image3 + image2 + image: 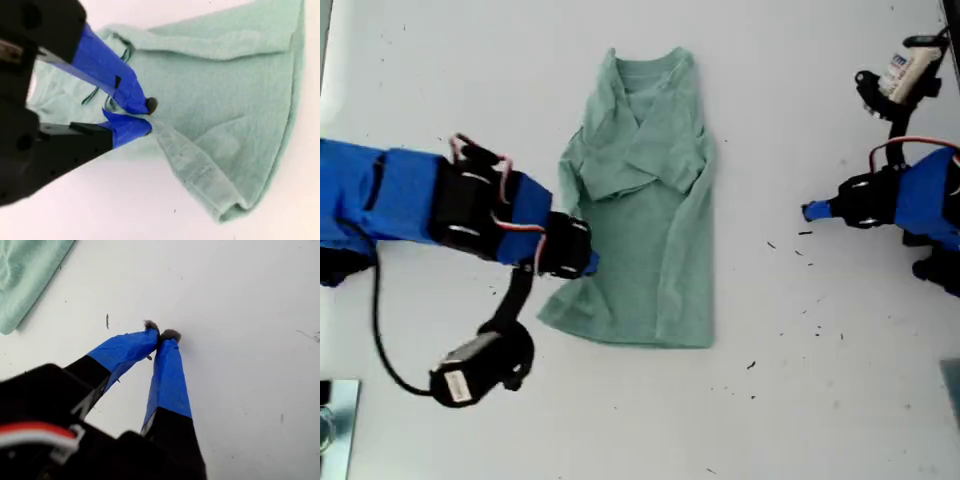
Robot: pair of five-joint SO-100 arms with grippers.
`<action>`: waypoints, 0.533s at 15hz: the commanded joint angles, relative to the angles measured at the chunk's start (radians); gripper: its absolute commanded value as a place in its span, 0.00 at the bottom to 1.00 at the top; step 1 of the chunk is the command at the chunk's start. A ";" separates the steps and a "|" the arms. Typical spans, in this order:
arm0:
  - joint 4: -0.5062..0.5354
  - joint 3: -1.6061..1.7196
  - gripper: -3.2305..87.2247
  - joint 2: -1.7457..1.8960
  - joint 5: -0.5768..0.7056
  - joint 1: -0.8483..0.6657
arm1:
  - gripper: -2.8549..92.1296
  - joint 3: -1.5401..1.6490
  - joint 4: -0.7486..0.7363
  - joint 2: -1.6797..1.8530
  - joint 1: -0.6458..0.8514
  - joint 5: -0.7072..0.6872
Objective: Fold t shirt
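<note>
The shirt (645, 215) lies mid-table (800, 80), its long axis running from the neck at the exterior view's top down to the hem at the bottom. Both sleeves already sit folded in over the chest, so what you have is a narrow strip waiting for its lengthwise fold.

Your second gripper (142, 117) is the one that matters. It sits at the shirt's edge on the exterior view's left, low down toward the hem, and its fingers are pinched almost shut on a ridge of the cloth's side edge; you can see the fabric drawn up between the tips. From there the rest of the shirt lies away toward the exterior view's right and top.

Your first gripper (161, 335) is well apart from the cloth, on the exterior view's right, tips together over bare table and holding nothing.

Judging from this, the next move likely carries that pinched edge along or across the long axis; the second arm is far nearer, so lead with it.
</note>
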 commanded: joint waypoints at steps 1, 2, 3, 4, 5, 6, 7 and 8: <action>-0.020 -0.482 0.03 -0.299 0.081 0.003 | 0.05 0.046 0.002 0.018 -0.009 0.012; -0.081 -0.482 0.11 -0.330 0.107 0.011 | 0.05 0.046 0.002 0.018 -0.009 0.014; -0.101 -0.477 0.24 -0.359 0.120 0.011 | 0.05 0.046 0.002 0.018 -0.009 0.014; -0.101 -0.477 0.27 -0.393 0.129 0.005 | 0.05 0.046 0.002 0.018 -0.009 0.014; -0.097 -0.471 0.28 -0.408 0.132 0.002 | 0.05 0.046 0.002 0.018 -0.009 0.014; -0.091 -0.460 0.28 -0.413 0.135 0.000 | 0.05 0.046 0.002 0.018 -0.009 0.014; -0.080 -0.459 0.29 -0.408 0.140 0.003 | 0.05 0.046 0.002 0.018 -0.009 0.015; -0.054 -0.457 0.30 -0.367 0.143 0.008 | 0.05 0.046 0.002 0.018 -0.009 0.015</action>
